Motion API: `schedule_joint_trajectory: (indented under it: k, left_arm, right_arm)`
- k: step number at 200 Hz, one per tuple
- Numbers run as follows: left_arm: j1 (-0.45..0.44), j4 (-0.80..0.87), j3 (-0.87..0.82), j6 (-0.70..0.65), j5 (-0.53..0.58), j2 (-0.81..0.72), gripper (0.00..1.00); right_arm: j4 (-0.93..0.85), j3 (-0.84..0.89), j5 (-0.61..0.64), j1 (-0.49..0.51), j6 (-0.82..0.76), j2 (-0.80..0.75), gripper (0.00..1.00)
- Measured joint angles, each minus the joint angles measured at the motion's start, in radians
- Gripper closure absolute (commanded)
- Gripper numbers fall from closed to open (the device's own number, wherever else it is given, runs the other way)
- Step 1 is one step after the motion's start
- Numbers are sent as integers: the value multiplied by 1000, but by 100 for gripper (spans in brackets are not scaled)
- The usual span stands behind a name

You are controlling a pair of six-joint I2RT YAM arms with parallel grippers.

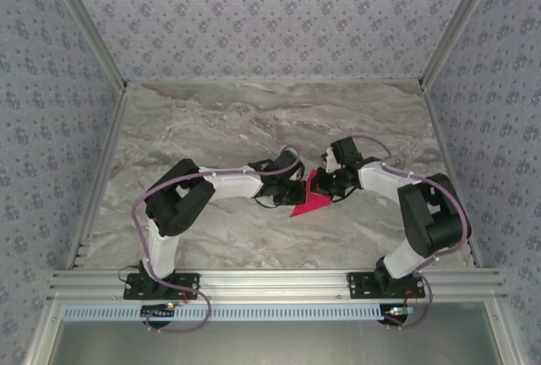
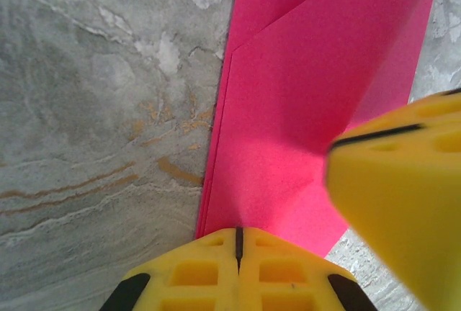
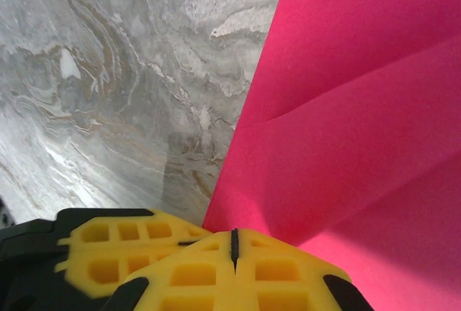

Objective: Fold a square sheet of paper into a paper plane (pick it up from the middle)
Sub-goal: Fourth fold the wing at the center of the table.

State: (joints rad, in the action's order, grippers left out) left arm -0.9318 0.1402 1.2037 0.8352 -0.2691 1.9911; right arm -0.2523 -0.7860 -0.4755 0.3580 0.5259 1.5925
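Two arms: you can see both reach in and meet near the middle of the marble table point(image 1: 254, 120).
Paper: the square sheet of paper point(image 1: 309, 203) is bright pink. It sits right between the two grippers, and from above it looks like a small pointed shape.
Folds: in the wrist views you see pink flaps lying over one another, with slanted crease lines across them.
Left gripper: the left gripper point(image 2: 238, 242) has its yellow fingers pressed tight together. Just a thin dark line shows between them, and the near edge of the paper is pinched there.
Right gripper: the right gripper point(image 3: 234, 248) is squeezed tight the same way, and it nips the paper's edge at its own thin line.
How close: the two grippers are just beside each other. In the left wrist view, one of the right gripper's fingers point(image 2: 403, 210) looks big and blurry in front of the paper.
Shadow: a grey shadow lies on the table next to the paper's edge in the right wrist view.
Flat or lifted: you cannot tell from these views.
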Motion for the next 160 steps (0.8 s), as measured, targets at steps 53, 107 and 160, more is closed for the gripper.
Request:
schedule_joint_trajectory:
  k: [53,107,160]
  left_arm:
    - [-5,5,0,3,9,0,100]
    - [-5,-46,-39,6,9,-13,100]
    - [-5,-62,-48,7,9,-16,100]
  right_arm:
    - [56,26,-12,-14,-43,47,100]
    - [112,50,-68,-148,-47,61,99]
    - [180,50,-45,-241,-25,66,99]
